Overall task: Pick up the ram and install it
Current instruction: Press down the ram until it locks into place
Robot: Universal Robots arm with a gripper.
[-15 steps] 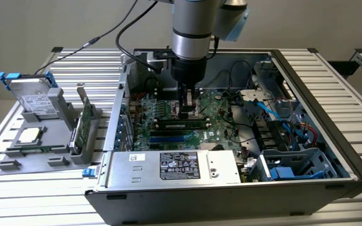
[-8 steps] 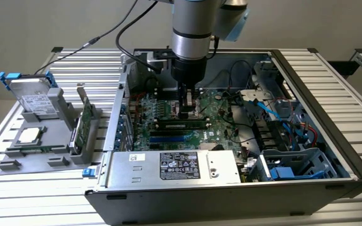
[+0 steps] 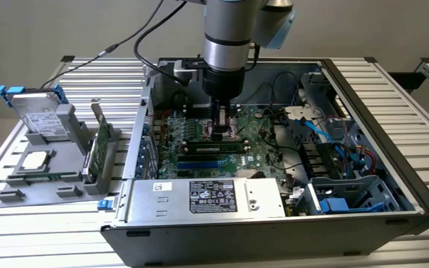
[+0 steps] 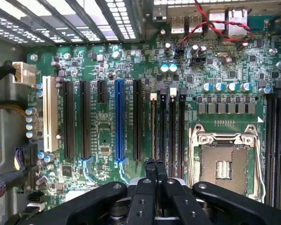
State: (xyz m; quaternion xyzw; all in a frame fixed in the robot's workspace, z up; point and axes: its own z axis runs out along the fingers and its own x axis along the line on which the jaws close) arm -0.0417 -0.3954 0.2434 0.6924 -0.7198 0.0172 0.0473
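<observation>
Tool (image 3: 222, 133) low inside open case, fingers pinched together, over ram (image 3: 214, 148) lying seated in motherboard (image 4: 131, 93) slot at frame centre, likely pressing it home.

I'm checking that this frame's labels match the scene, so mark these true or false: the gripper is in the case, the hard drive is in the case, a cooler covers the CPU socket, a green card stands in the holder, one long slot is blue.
1. The gripper is inside the case, over the motherboard. True.
2. The hard drive is inside the case. False: it stands on the grey holder outside the case, on the exterior view's left.
3. A cooler covers the CPU socket. False: the socket is bare, with only its metal frame around it.
4. A green card stands in the grey holder. True.
5. One long slot on the motherboard is blue. True.
</observation>
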